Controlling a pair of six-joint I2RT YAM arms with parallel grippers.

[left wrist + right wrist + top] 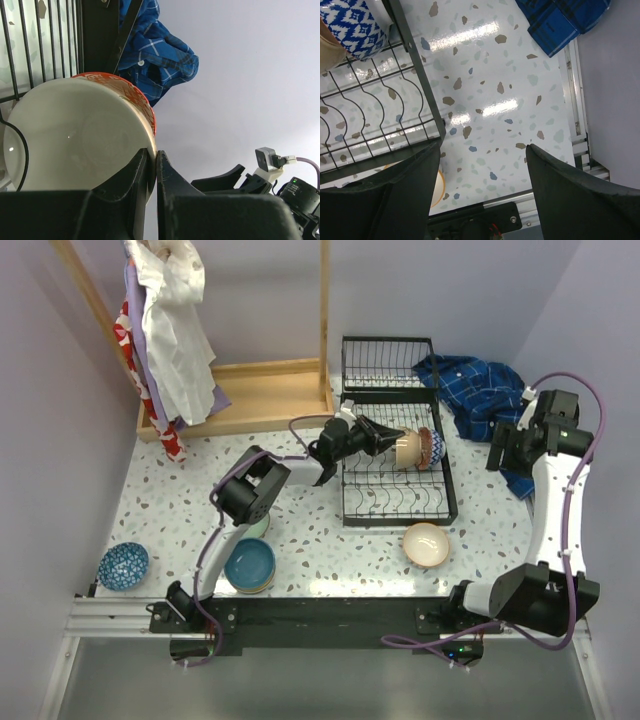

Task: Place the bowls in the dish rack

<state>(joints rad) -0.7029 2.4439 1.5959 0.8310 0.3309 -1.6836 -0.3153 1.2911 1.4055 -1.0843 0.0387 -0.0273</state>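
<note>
One bowl (75, 135) hangs on edge over the rack (449, 480), rim pinched in the left pincer (154, 156), prongs (390, 502) below; right pincer (482, 147) gapes wide over tabletop (510, 80) beside the rack

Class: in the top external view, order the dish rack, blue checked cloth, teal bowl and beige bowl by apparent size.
Largest: dish rack
Next: blue checked cloth
Smallest: teal bowl and beige bowl, about alike, so not ranked.

At least six bowls (427, 544), one dish rack (386, 496)
</note>
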